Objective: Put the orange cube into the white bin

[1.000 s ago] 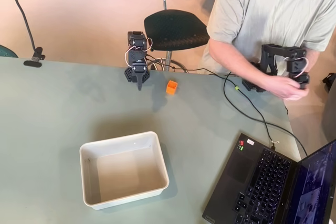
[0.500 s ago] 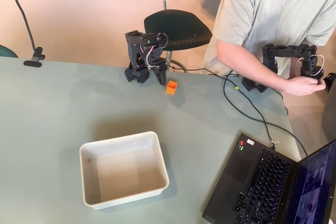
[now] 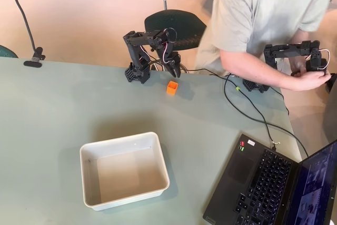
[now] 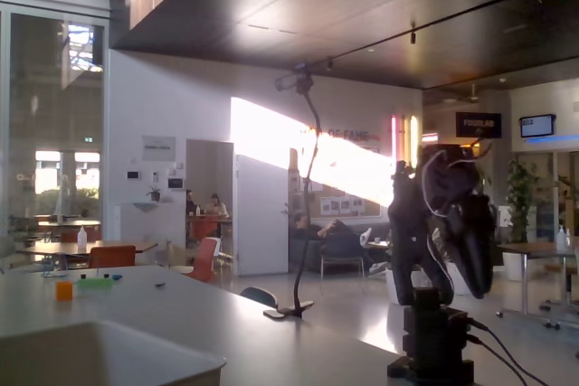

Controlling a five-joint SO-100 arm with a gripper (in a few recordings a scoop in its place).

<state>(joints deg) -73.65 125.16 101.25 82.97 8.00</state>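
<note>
The tool (image 3: 174,70) has swung leftward, toward the orange cube (image 3: 172,88).

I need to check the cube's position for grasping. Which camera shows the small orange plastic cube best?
The overhead view: the small orange plastic cube sits unobstructed on the green table. The fixed view doesn't show it clearly.

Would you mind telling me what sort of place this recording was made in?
Probably a large shared workspace or campus hall, not a home: the fixed view shows a high dark ceiling, cafe-style tables with orange chairs and people seated far off. A pale green table holds an open black laptop.
</note>
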